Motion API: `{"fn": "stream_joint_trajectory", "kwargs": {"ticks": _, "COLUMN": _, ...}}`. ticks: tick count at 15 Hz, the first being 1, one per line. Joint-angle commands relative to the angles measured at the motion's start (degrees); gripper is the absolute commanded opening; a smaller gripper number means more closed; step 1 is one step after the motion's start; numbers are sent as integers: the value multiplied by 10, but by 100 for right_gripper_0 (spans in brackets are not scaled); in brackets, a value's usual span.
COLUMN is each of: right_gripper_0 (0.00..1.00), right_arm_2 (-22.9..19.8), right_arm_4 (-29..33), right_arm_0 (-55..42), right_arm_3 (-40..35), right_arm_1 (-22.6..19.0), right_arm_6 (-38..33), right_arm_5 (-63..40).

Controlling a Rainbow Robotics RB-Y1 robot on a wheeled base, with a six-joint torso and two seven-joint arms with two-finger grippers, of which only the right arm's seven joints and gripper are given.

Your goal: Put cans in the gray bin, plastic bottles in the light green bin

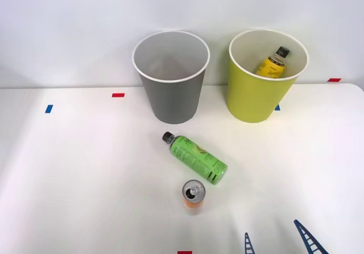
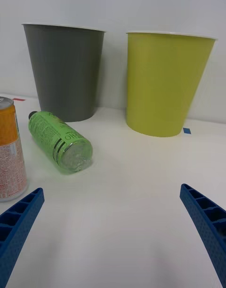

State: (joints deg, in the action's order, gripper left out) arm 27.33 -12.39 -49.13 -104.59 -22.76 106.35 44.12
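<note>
Right wrist view: green bottle (image 2: 59,140) label small print too blurred to read.

Tapered round gray bin (image 1: 170,97) with white rim and pale inside. Tapered round yellow-green bin (image 1: 259,94), likewise white-rimmed and pale within. Inside it, a plastic bottle with yellow label and black cap (image 1: 273,64). On the white table (image 1: 85,180), a plastic bottle with bright green label bearing dark print and black cap (image 1: 196,158). Small drink can (image 1: 193,194), orange above, white with red print below, silver on top. Red and blue tape marks (image 1: 118,95) on the tabletop. Ribbed blue gripper fingers (image 2: 205,222).
</note>
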Motion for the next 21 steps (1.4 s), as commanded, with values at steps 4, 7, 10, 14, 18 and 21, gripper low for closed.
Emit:
{"fn": "stream_joint_trajectory", "kwargs": {"ticks": 4, "right_gripper_0": 100, "right_arm_2": 0, "right_arm_4": 0, "right_arm_0": 0, "right_arm_3": 0, "right_arm_1": 0, "right_arm_6": 0, "right_arm_5": 0}}
{"fn": "stream_joint_trajectory", "kwargs": {"ticks": 7, "right_gripper_0": 100, "right_arm_2": 0, "right_arm_4": 0, "right_arm_0": 0, "right_arm_3": 0, "right_arm_1": 0, "right_arm_6": 0, "right_arm_5": 0}}
{"fn": "stream_joint_trajectory", "kwargs": {"ticks": 10, "right_gripper_0": 100, "right_arm_2": 0, "right_arm_4": 0, "right_arm_0": 0, "right_arm_3": 0, "right_arm_1": 0, "right_arm_6": 0, "right_arm_5": 0}}
{"fn": "stream_joint_trajectory", "kwargs": {"ticks": 14, "right_gripper_0": 100, "right_arm_2": 0, "right_arm_4": 0, "right_arm_0": 0, "right_arm_3": 0, "right_arm_1": 0, "right_arm_6": 0, "right_arm_5": 0}}
{"fn": "stream_joint_trajectory", "kwargs": {"ticks": 18, "right_gripper_0": 100, "right_arm_2": 0, "right_arm_4": 0, "right_arm_0": 0, "right_arm_3": 0, "right_arm_1": 0, "right_arm_6": 0, "right_arm_5": 0}}
{"fn": "stream_joint_trajectory", "kwargs": {"ticks": 21, "right_gripper_0": 100, "right_arm_2": 0, "right_arm_4": 0, "right_arm_0": 0, "right_arm_3": 0, "right_arm_1": 0, "right_arm_6": 0, "right_arm_5": 0}}
